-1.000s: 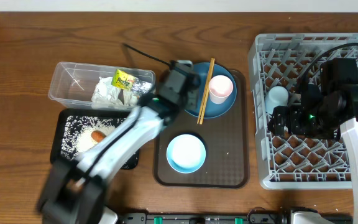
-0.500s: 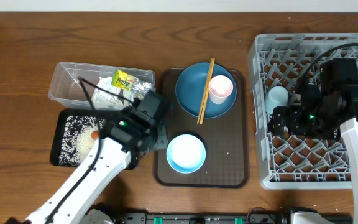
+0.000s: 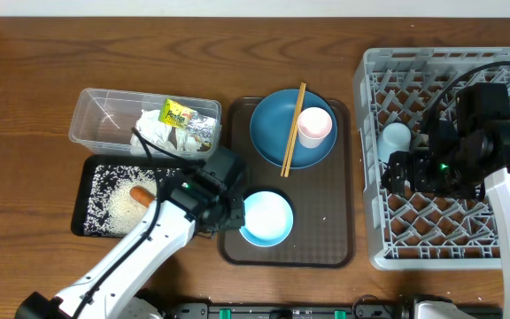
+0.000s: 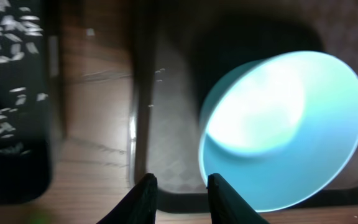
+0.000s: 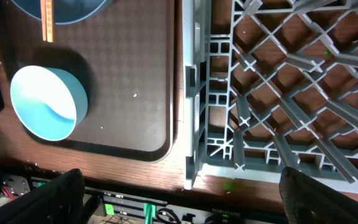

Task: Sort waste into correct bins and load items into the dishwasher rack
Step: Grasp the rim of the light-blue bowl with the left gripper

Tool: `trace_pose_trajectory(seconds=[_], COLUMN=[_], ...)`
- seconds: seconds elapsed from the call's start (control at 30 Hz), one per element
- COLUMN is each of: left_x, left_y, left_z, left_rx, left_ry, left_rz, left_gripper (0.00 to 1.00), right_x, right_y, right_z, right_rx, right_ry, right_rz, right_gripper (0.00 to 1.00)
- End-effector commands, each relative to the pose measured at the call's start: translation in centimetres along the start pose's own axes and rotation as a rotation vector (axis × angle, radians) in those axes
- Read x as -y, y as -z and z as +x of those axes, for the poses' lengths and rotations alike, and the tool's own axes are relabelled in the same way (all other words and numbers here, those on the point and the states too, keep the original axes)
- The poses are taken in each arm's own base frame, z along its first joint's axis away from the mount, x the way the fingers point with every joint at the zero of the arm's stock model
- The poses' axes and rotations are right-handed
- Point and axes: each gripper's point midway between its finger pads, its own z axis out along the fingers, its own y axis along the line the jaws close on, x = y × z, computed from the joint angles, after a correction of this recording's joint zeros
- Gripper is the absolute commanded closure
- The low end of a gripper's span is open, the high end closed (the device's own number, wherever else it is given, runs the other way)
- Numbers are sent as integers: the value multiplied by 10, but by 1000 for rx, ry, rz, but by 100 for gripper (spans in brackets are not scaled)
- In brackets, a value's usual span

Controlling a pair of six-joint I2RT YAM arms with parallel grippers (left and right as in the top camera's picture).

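A robotics lab bench staged as a kitchen clear-up is indicated. A wood-grain desk (image 3: pixel 25 80) is backed by a plain white wall (image 3: pixel 237 5). A grey dishwasher rack (image 3: pixel 369 204) is stood directly on the desk beneath the right jaws, and a brown serving tray (image 3: pixel 326 221) of crockery is laid out ahead of the left jaws. Near the right jaws, under the desk's front edge, loose wiring and green connectors (image 5: pixel 109 207) are exposed.
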Motion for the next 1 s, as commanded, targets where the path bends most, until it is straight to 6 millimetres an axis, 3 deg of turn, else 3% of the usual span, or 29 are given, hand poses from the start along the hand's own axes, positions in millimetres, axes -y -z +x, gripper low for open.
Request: trace_pose_trajectory(seconds=[0.0, 0.77, 0.83, 0.9, 0.97], left_x=[9, 1, 4, 7, 10], left_y=[-8, -50, -51, -52, -52], left_z=[8, 9, 9, 8, 7], left_rx=[-18, -57, -62, -61, -61], left_ry=[-19, 21, 20, 19, 18], left_rz=[30, -55, -41, -28, -12], left_gripper=[69, 70, 73, 86, 92], right_x=[2, 2, 2, 2, 2], right_y=[1, 0, 0, 0, 0], right_z=[0, 0, 0, 0, 0], right_rx=[2, 1, 1, 1, 1], right_ry=[-16, -16, -16, -16, -16], right_rz=[-1, -1, -1, 0, 0], right_gripper=[1, 1, 1, 1, 1])
